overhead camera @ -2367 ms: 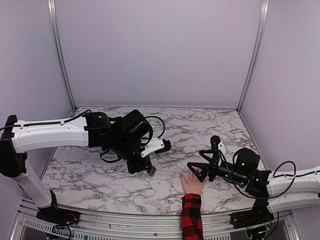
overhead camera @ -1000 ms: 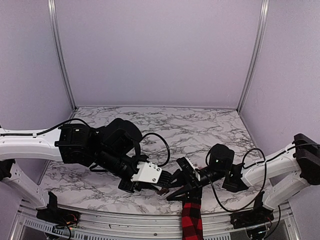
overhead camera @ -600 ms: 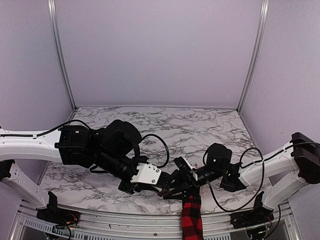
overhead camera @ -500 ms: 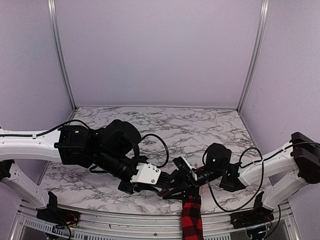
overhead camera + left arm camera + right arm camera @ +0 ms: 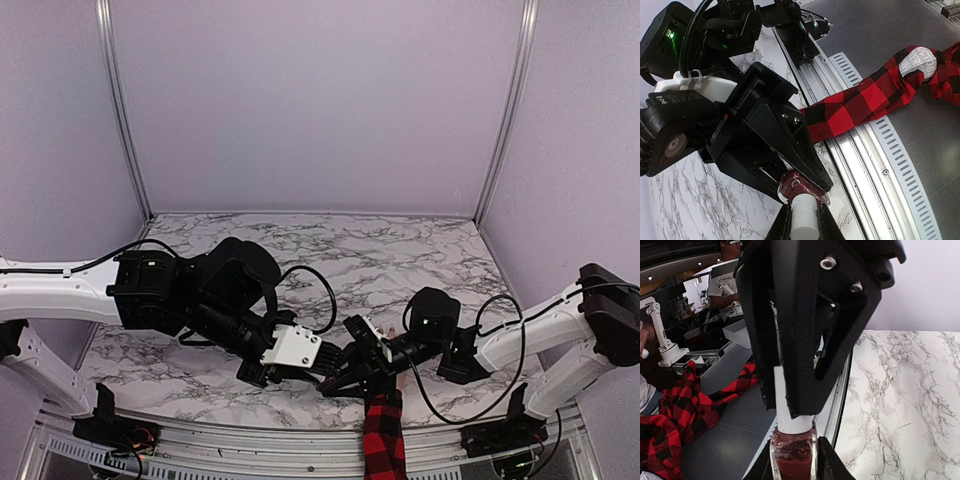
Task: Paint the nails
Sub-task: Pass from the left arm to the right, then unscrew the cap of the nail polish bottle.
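At the tabletop (image 5: 420, 262) near edge lies a red-and-black plaid sleeve (image 5: 382, 440). The nails are mostly hidden under the right arm (image 5: 520, 338). Just beyond, the right fingers (image 5: 333, 380) clamp a dark-red nail-polish bottle (image 5: 793, 457), and the left fingers (image 5: 318, 367) grip its white cap (image 5: 804, 222).

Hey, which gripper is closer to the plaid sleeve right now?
Right. The right gripper reaches across just past the cuff of the plaid sleeve, while the left gripper sits farther off to the sleeve's left.
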